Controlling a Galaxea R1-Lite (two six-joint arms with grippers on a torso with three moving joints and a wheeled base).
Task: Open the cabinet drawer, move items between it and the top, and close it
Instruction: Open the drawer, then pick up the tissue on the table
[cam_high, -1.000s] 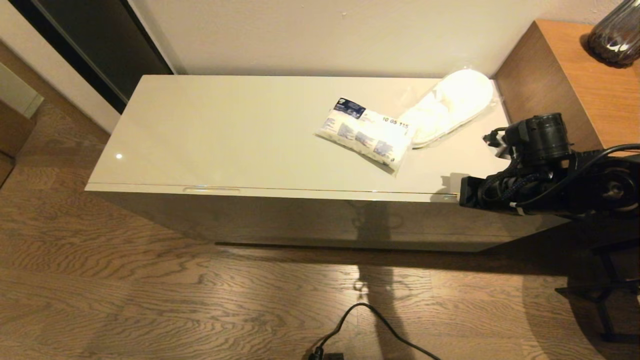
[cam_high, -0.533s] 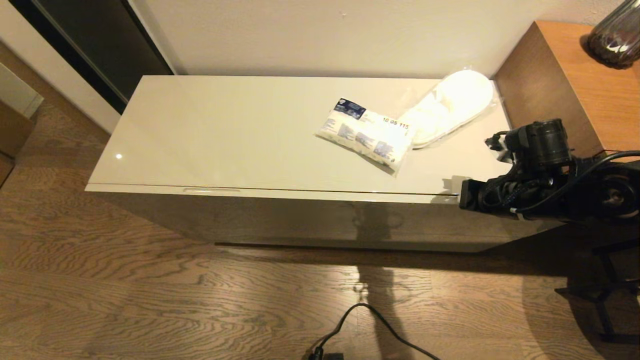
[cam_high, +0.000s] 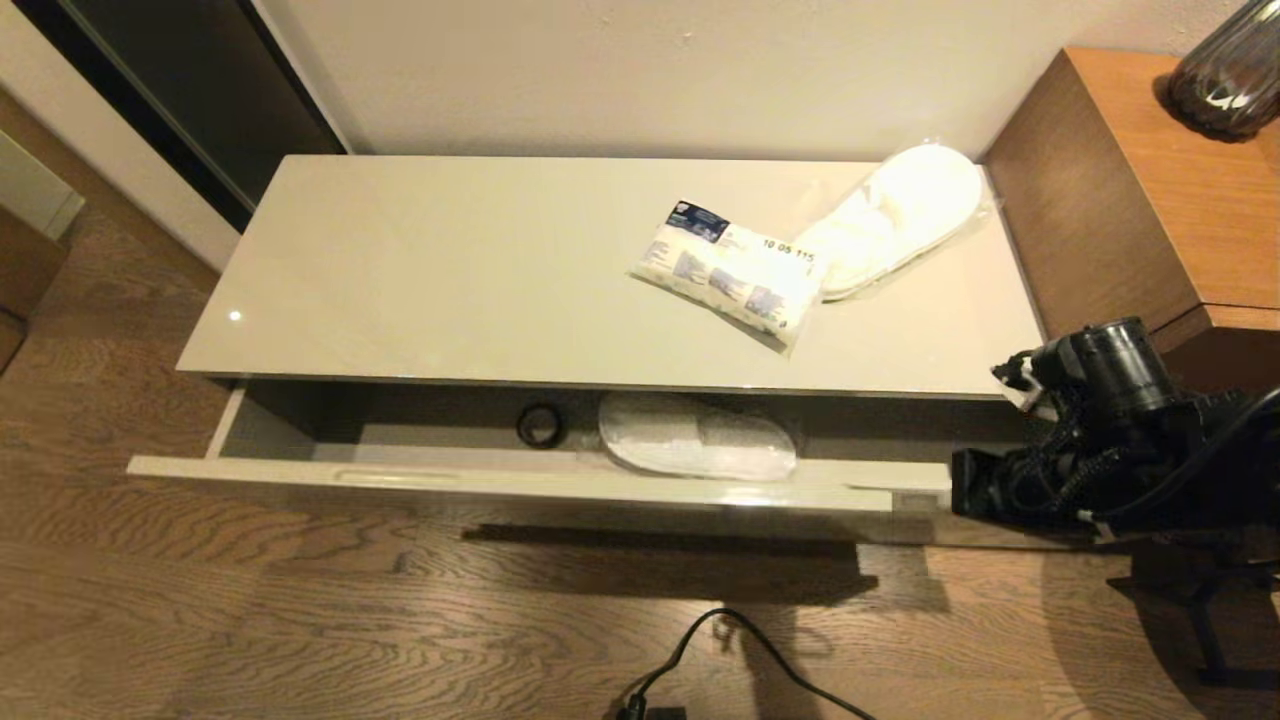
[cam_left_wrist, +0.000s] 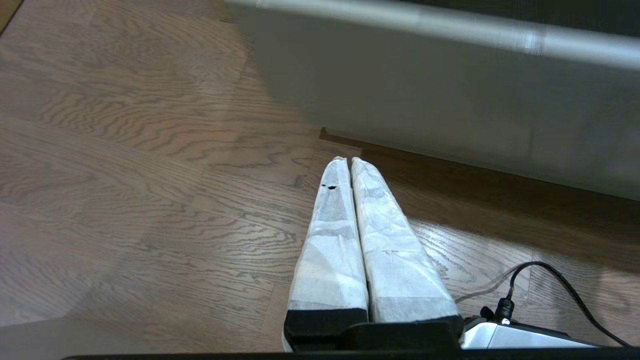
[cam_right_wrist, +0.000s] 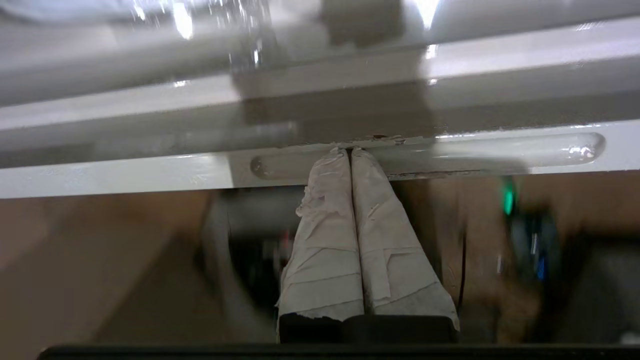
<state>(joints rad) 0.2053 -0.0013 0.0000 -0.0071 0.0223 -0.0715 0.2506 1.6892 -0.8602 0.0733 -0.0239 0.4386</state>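
Note:
The cabinet drawer (cam_high: 500, 482) stands partly pulled out below the top (cam_high: 450, 270). Inside it lie wrapped white slippers (cam_high: 697, 448) and a small black ring (cam_high: 540, 424). On the top rest the white packet with blue print (cam_high: 735, 272) and another wrapped pair of slippers (cam_high: 895, 215), which the packet overlaps. My right gripper (cam_right_wrist: 350, 150) is shut, its tips hooked into the right handle slot (cam_right_wrist: 500, 155) of the drawer front; the head view shows that arm (cam_high: 1080, 470) at the drawer's right end. My left gripper (cam_left_wrist: 347, 160) is shut and empty, held up high, clear of the floor.
A taller wooden desk (cam_high: 1180, 180) with a dark vase (cam_high: 1225, 70) adjoins the cabinet's right end. A black cable (cam_high: 730, 640) lies on the wood floor in front. A dark doorway (cam_high: 200, 90) is at the far left.
The drawer was closed and has slid out toward me, uncovering the slippers and ring inside. My right arm has drawn back with the drawer front.

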